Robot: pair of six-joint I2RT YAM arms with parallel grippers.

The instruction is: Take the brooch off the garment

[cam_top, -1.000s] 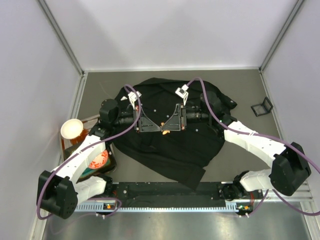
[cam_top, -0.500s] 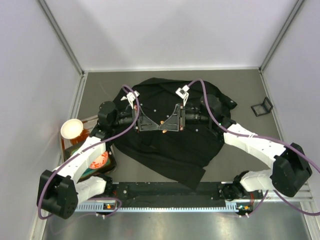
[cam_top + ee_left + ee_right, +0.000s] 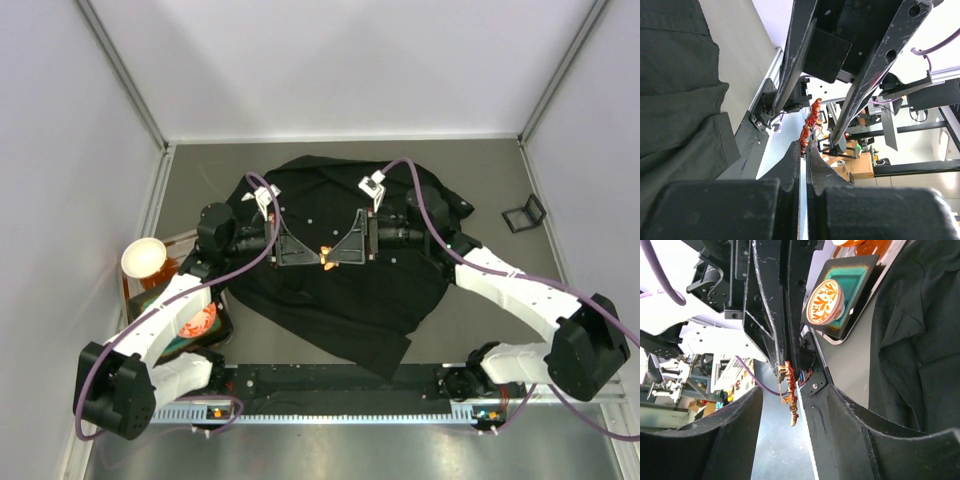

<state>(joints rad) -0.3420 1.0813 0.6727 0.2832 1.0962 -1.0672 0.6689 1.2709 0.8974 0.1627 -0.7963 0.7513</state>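
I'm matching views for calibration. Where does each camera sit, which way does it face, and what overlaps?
Top external: above and behind the bases, looking down at the garment; left arm and right arm show whole.
Left wrist: on the left arm, looking along its left hand, shut on the brooch, into the open right hand.
Right wrist: on the right arm, looking between its own fingers at the left hand, tray beyond.
Shared: both wrist views show the brooch and the opposing hand.

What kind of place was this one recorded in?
Probably a robotics lab test cell: plain white panels on an aluminium frame box in a grey table. Beyond it, the left wrist view shows metal racks and what look like cardboard boxes.
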